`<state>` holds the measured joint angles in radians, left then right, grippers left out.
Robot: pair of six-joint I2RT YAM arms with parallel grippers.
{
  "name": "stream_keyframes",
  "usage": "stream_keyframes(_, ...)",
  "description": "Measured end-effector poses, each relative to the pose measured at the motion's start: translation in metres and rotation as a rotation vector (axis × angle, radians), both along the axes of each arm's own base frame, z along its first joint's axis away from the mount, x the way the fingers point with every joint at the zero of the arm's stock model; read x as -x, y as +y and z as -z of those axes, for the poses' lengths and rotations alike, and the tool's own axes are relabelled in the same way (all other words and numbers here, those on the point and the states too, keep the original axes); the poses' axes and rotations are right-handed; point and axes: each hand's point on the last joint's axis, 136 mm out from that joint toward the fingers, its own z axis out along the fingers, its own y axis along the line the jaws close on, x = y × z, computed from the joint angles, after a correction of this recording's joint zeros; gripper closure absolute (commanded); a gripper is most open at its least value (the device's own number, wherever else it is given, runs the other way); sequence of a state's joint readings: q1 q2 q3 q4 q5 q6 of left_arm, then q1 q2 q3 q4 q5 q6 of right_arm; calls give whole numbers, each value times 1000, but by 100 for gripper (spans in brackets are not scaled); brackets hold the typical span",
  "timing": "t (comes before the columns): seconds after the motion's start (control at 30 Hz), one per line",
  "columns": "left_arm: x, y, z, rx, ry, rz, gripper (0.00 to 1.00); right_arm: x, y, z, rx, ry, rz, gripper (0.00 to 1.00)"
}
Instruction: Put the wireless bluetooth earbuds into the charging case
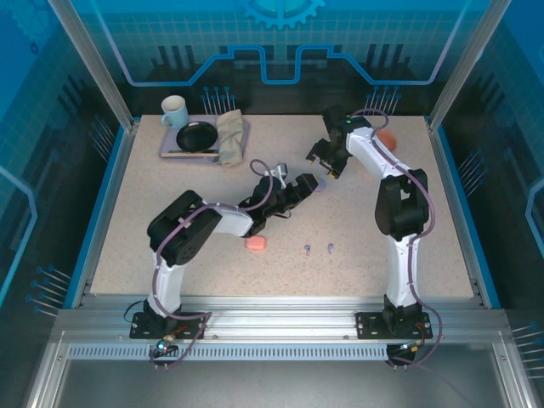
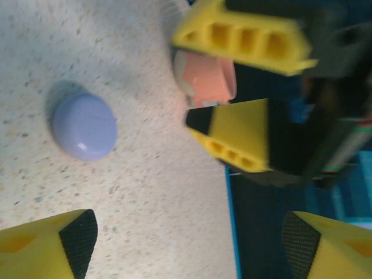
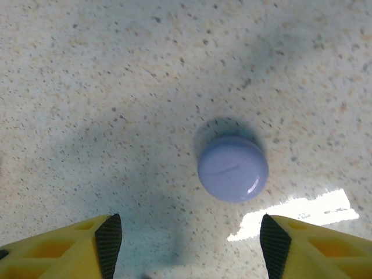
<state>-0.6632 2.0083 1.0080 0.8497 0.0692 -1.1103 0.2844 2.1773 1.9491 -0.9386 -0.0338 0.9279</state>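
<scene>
A closed, round lilac charging case (image 3: 232, 168) lies on the speckled table, also seen as the lilac case (image 2: 84, 128) and at table centre (image 1: 322, 182). My right gripper (image 3: 192, 247) hovers over it, open, with nothing between its fingers; the case sits just ahead of the fingertips. My left gripper (image 2: 192, 247) is open too, and the case lies just ahead of its fingertips, untouched. In the top view the left gripper (image 1: 306, 184) and right gripper (image 1: 326, 165) flank the case closely. Two tiny lilac earbuds (image 1: 318, 248) lie on the table nearer the front.
A salmon-pink case (image 1: 256, 244) rests near the left forearm. Another salmon-pink object (image 1: 387, 138) sits behind the right arm, seen past the right gripper's yellow fingers (image 2: 238, 139) as pink object (image 2: 209, 78). A tray (image 1: 170, 151) with mug, black plate and cloth stands back left.
</scene>
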Motion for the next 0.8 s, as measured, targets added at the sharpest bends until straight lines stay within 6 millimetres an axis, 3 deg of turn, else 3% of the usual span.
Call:
stream_keyframes(0.07, -2, 8, -18, -8, -21, -7, 6, -6, 1, 9, 9, 6, -16, 31)
stream_keyframes(0.17, -5, 18, -27, -33, -30, -19, 4, -10, -1, 31, 36, 41, -34, 27)
stream_keyframes(0.37, -12, 36, -16, -85, 4, -44, 3, -5, -5, 61, 103, 102, -104, 22)
stream_keyframes(0.8, -15, 45, -7, -116, 26, -47, 3, 5, 12, 62, 227, 71, -386, 21)
